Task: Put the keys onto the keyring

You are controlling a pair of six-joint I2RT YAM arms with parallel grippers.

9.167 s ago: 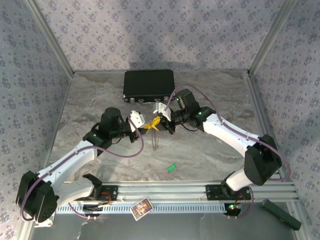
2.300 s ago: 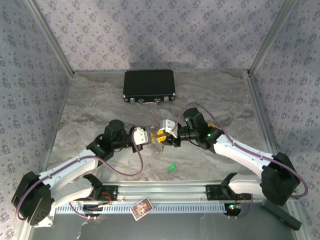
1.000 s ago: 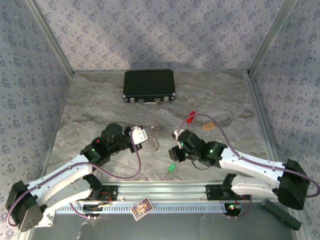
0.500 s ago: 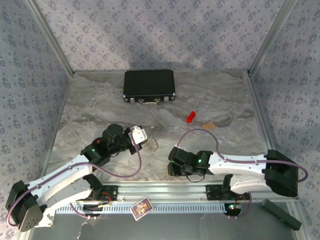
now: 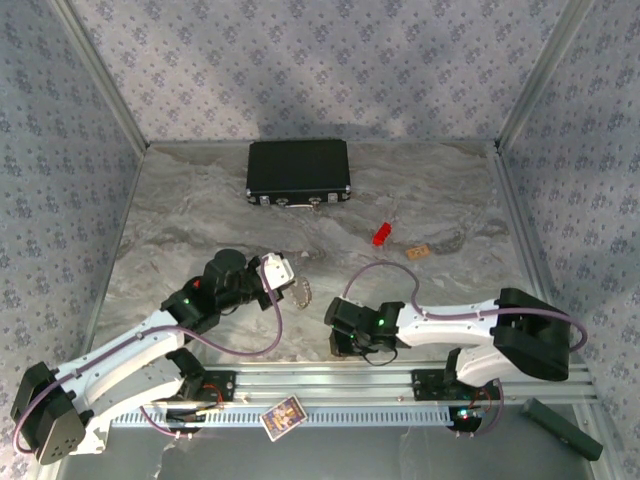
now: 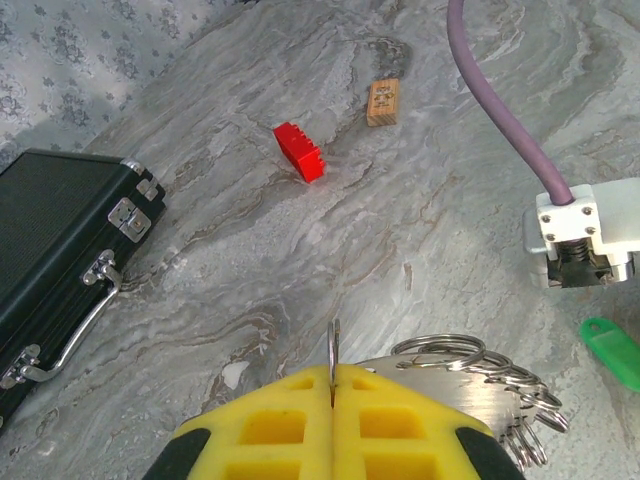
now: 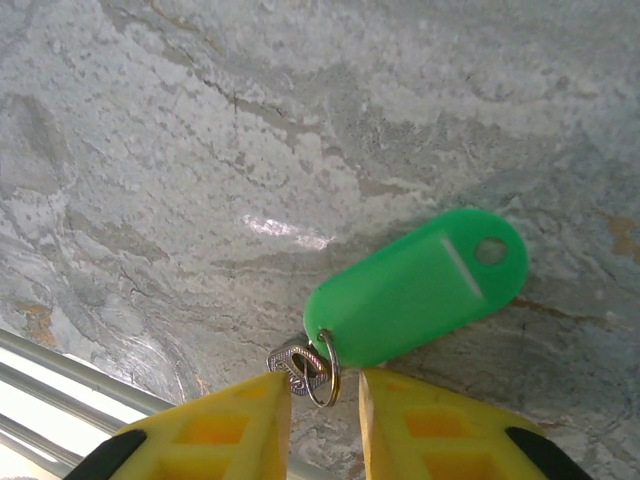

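Note:
My left gripper (image 5: 288, 284) hovers left of centre, shut on the keyring (image 5: 299, 292). In the left wrist view a thin edge of that keyring (image 6: 334, 350) sticks up between the pressed yellow pads (image 6: 290, 425), and its bunch of silvery loops (image 6: 470, 362) hangs to the right. My right gripper (image 5: 340, 343) is down at the front edge. Its jaws (image 7: 325, 385) stand open, straddling the small ring and metal head of the green key (image 7: 415, 288), which lies flat on the table. The red toy brick lies apart, further back.
A black case (image 5: 298, 170) sits at the back. A brown bit (image 5: 418, 251) lies just right of the red toy brick. The aluminium rail (image 5: 400, 378) runs right in front of my right gripper, with a card (image 5: 282, 415) on it. Patterned walls close three sides.
My right arm has swung to the front and down to the green key near the front rail, and its jaws have opened around the key's ring. The left gripper has moved slightly to the front and down with the keyring.

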